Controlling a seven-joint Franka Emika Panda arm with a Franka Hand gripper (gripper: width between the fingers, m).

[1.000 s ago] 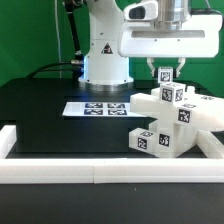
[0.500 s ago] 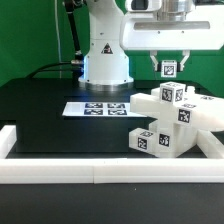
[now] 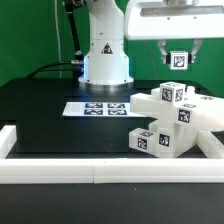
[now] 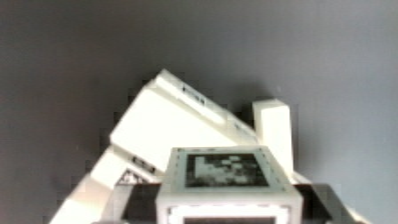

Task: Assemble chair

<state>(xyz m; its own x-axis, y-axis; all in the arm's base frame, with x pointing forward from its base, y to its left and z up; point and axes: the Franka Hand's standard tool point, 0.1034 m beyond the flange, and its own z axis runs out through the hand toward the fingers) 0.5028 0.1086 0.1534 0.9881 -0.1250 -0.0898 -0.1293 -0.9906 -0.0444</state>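
Gripper (image 3: 178,56) part-spread, jaws pinching small tagged cube (image 3: 178,62) by opposite sides, tag facing exterior camera. I judge this grip keeps cube square for seating. Cube hangs clear above partly built chair (image 3: 168,120), apart from it. Chair sits on table (image 3: 40,115) at exterior view's right, near front border rail (image 3: 60,170). Marker board (image 3: 95,108) lies to its left. Wrist view confirms: small tagged cube (image 4: 221,172) between fingers, partly built chair (image 4: 187,115) beneath.

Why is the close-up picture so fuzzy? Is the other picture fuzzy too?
Wrist view: soft and blurry all over; the tag on the small cube is smeared, and the white chair parts below it look washed out. Exterior view: sharper, the tags show as clear black-and-white squares, and the light on the black table is even, with no strong glare.
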